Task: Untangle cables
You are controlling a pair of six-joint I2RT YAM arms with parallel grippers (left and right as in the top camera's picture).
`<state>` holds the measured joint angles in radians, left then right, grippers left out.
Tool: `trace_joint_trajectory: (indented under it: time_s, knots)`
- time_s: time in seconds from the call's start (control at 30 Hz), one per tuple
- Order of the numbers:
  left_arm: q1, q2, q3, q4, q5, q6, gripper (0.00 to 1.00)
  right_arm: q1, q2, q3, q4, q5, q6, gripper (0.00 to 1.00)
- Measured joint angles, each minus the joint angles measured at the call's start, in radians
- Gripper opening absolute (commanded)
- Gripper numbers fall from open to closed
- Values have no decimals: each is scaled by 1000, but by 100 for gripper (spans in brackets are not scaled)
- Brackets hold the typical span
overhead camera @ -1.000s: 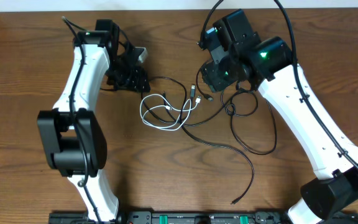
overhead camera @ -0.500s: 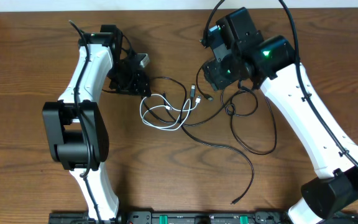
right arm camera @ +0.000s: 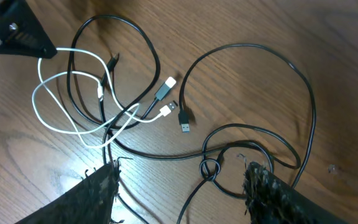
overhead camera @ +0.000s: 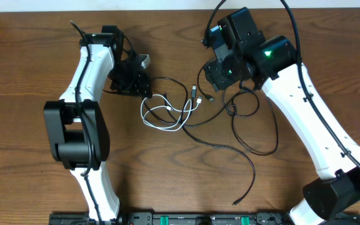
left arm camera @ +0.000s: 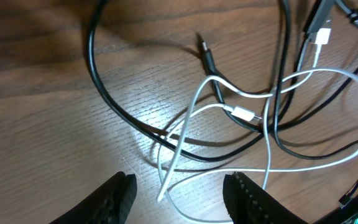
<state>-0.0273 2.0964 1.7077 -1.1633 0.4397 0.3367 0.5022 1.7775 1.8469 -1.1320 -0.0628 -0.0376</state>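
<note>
A: Step in hand?
B: Pre-grasp, I judged. Left gripper [left arm camera: 179, 190] gaped empty over the thin white cord loop [left arm camera: 246, 114]. Tangled thin black cords [right arm camera: 209, 168] crossed it, running right. Right gripper [right arm camera: 182, 190] gaped empty there.
A: Next?
B: Probably pinch the white cord and draw it clear.

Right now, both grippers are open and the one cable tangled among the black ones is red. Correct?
Wrong colour: the white cable is not red, as the left wrist view shows. The left gripper and right gripper are open.

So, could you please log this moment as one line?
left fingers: open, near white cable | right fingers: open, near black cables | status: tangled
</note>
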Motion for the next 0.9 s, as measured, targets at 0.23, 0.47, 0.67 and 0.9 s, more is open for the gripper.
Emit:
trace_joint_trajectory:
  time_s: [0.23, 0.47, 0.67, 0.9]
  knots:
    - [-11, 86, -1, -1, 3, 1, 51, -3, 0, 0, 0, 0, 0, 63]
    - [-33, 92, -4, -10, 31, 16, 50, -27, 0, 0, 4, 0, 0, 62]
    - [-34, 92, -4, -27, 70, 39, 49, -29, 0, 0, 4, 0, 0, 59]
    - [-34, 92, -4, -34, 81, 51, 34, -29, 0, 0, 3, 0, 0, 59]
